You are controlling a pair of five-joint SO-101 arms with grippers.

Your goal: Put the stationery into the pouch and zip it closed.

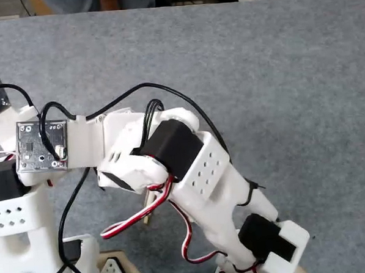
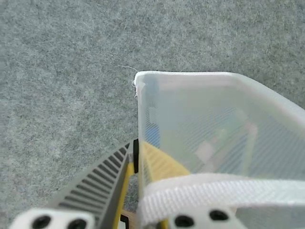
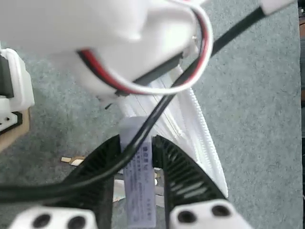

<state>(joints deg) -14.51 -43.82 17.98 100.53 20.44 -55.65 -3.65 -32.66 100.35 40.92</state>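
the translucent white mesh pouch (image 2: pixel 214 119) is in front of the left wrist camera, one corner uppermost against the grey felt-like table top (image 2: pixel 62 71); whether it touches the table cannot be told. the left gripper (image 2: pixel 137 160) is clamped on the pouch's side edge. its grey ribbed finger (image 2: pixel 102 176), yellow on the inner face, presses the mesh from one side, and the pouch's white woven band (image 2: pixel 214 188) lies across the other jaw. blurred blue and greenish shapes (image 2: pixel 152 134) show through the mesh, inside the pouch, too vague to name. the right gripper (image 3: pixel 137 143) has its two black ribbed fingers (image 3: pixel 183 167) pinched together on a pale lilac printed stationery item. the item is held in front of the pouch. a black cable (image 3: pixel 233 31) and a red-and-white wire bundle (image 3: pixel 202 52) cross just in front of this gripper, under the white body of the other arm (image 3: pixel 95 28). a small tan wooden piece (image 3: pixel 74 161) lies on the table beside the fingers. from above, the two white arms (image 1: pixel 203 172) cross one over the other above the near part of the table.
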